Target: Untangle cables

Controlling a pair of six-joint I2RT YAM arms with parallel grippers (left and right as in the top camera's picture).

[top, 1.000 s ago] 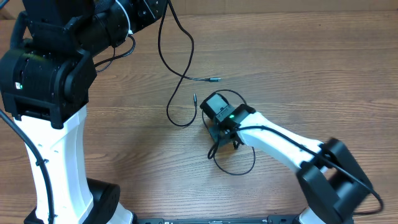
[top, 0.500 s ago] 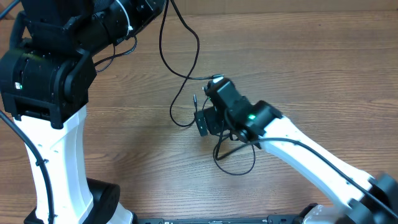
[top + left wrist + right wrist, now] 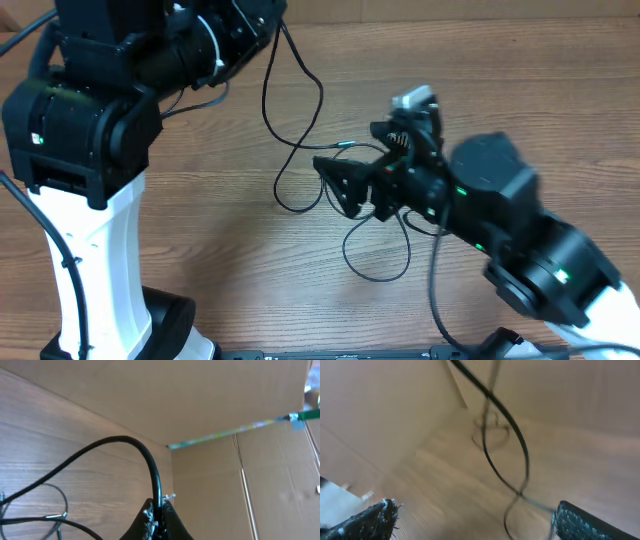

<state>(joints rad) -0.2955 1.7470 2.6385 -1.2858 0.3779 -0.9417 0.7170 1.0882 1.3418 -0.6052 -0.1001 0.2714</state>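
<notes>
Pinches cable (image 3: 121, 438) in left pincer (image 3: 157, 515) at 11 o'clock to lift it off surface (image 3: 520, 70); holds right pincer (image 3: 472, 520) spread, 3 o'clock.

Matt wood-grain table (image 3: 500, 80), glossy black cables (image 3: 157, 482), plain cardboard wall (image 3: 225, 400).

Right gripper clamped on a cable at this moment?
No: the right wrist view shows the right gripper with its jaws wide apart, and the cable running through the gap is not pinched.

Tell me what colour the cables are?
The cables are black; the overhead view shows it best.
</notes>
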